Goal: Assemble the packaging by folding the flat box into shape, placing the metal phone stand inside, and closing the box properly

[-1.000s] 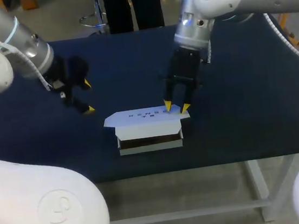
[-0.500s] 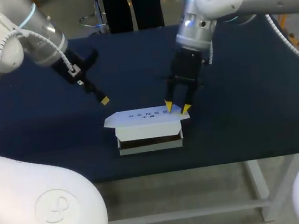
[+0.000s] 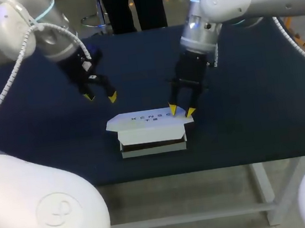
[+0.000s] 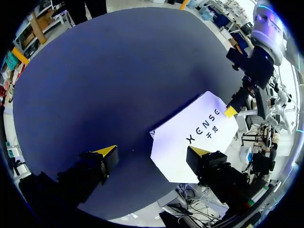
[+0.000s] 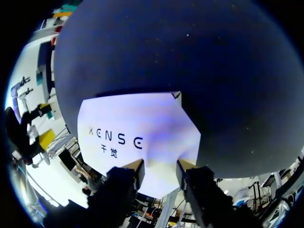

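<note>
The left claw (image 3: 99, 96) hangs over the dark blue worktop (image 3: 252, 107), its yellow-tipped fingers spread wide apart with nothing between them. The white box (image 3: 150, 126) lies at about 4 o'clock from it, near but apart, in the middle of the worktop close to the near edge. In the left wrist view the box (image 4: 199, 137) sits ahead of the left claw (image 4: 153, 152) and off towards one finger, its printed lid facing up. From the head view the lid lies over the body with a dark gap showing under its front edge. The right claw (image 3: 181, 109) stands at the lid's right end, at about 2 o'clock from the box's middle, pointing down at a slant. Its fingers are a narrow gap apart, gripping nothing. In the right wrist view the right claw (image 5: 159, 166) has both tips over the lid's corner; whether they touch the box (image 5: 137, 128) cannot be told.
</note>
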Controlling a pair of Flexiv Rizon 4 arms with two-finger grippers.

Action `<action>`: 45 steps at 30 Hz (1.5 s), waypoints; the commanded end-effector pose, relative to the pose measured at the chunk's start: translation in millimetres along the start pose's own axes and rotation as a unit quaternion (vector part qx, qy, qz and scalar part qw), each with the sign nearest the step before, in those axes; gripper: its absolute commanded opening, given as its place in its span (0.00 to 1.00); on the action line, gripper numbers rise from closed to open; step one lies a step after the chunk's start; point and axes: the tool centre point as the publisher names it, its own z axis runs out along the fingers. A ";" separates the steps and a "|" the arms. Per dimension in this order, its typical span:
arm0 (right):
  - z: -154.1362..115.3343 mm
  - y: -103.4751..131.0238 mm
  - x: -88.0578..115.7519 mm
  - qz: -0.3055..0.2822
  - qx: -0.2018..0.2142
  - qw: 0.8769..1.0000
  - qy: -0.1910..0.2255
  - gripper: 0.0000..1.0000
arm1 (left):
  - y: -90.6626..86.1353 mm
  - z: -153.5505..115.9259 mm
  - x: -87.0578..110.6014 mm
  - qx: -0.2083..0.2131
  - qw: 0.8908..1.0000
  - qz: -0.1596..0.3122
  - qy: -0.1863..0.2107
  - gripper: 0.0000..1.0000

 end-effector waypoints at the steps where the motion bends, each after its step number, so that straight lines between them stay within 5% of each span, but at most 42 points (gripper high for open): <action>1: 1.8 -2.1 0.2 -0.001 -0.004 1.000 0.002 0.48 | -6.4 -2.6 7.0 -0.068 0.987 -0.146 -0.022 1.00; 3: 2.2 -2.6 -0.4 -0.001 -0.005 1.000 0.004 0.48 | -8.4 1.2 10.3 -0.085 0.983 -0.166 -0.004 1.00; 10: 4.5 -2.7 -3.3 0.002 -0.005 1.000 0.006 0.48 | -6.1 14.9 22.3 -0.146 0.944 -0.292 0.052 1.00; 12: 5.0 -2.2 -3.7 0.002 -0.005 1.000 0.007 0.48 | -2.3 16.3 23.3 -0.120 0.929 -0.348 0.019 1.00; 23: 6.9 -0.5 -4.1 -0.001 -0.005 1.000 0.013 0.47 | -2.3 16.3 23.3 -0.120 0.929 -0.348 0.019 1.00; 26: 7.9 -0.1 -4.4 0.000 -0.004 1.000 0.018 0.47 | -6.3 17.9 30.9 -0.128 0.923 -0.361 0.028 1.00; 29: 8.1 0.3 -5.6 0.001 -0.005 1.000 0.022 0.47 | -0.7 24.6 39.1 -0.131 0.928 -0.346 0.033 1.00; 30: 8.1 0.4 -5.9 0.001 -0.005 1.000 0.022 0.47 | 2.1 27.0 42.5 -0.127 0.931 -0.341 0.029 0.98; 31: 8.0 0.5 -6.1 0.001 -0.005 1.000 0.023 0.47 | 4.8 28.7 45.2 -0.127 0.932 -0.339 0.026 0.79; 33: 7.6 1.0 -6.8 0.001 -0.005 1.000 0.023 0.47 | 11.5 32.5 51.6 -0.123 0.934 -0.335 0.019 0.66; 45: 8.1 2.3 -9.4 0.005 -0.008 1.000 0.027 0.46 | 37.2 41.1 65.8 -0.085 0.934 -0.346 0.004 0.64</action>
